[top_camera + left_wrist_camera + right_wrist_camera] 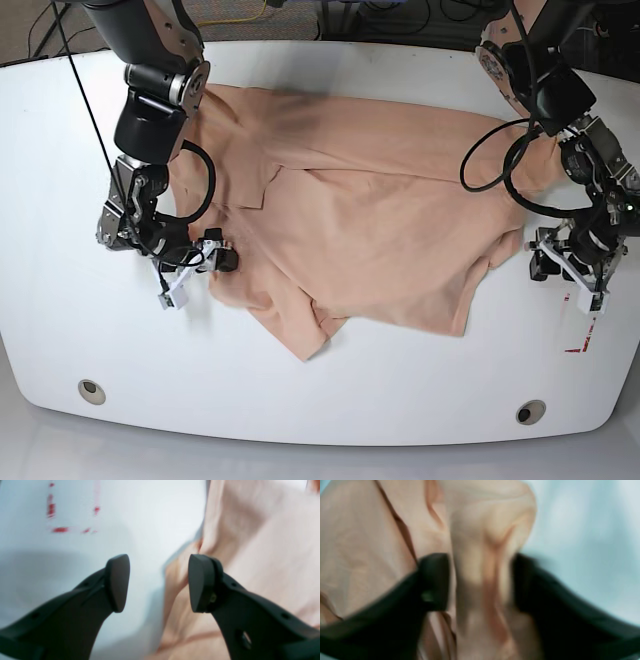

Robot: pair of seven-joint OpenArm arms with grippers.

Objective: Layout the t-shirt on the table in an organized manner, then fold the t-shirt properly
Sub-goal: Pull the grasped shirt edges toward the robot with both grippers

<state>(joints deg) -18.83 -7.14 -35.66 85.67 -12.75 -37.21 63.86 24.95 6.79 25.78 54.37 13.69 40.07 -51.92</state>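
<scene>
The soft peach short-sleeved t-shirt lies rumpled on the glossy white table, sleeves crooked. The right gripper is closing around a fabric ridge; the left gripper gapes empty beside red marks.

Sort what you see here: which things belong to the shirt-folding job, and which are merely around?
Job: t-shirt; table; left gripper; right gripper.
Around: red marks; grommet holes; cables.

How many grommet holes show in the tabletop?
2: one grommet hole near the front-left corner of the table, the other grommet hole near the front-right. The t-shirt may hide more.
</scene>
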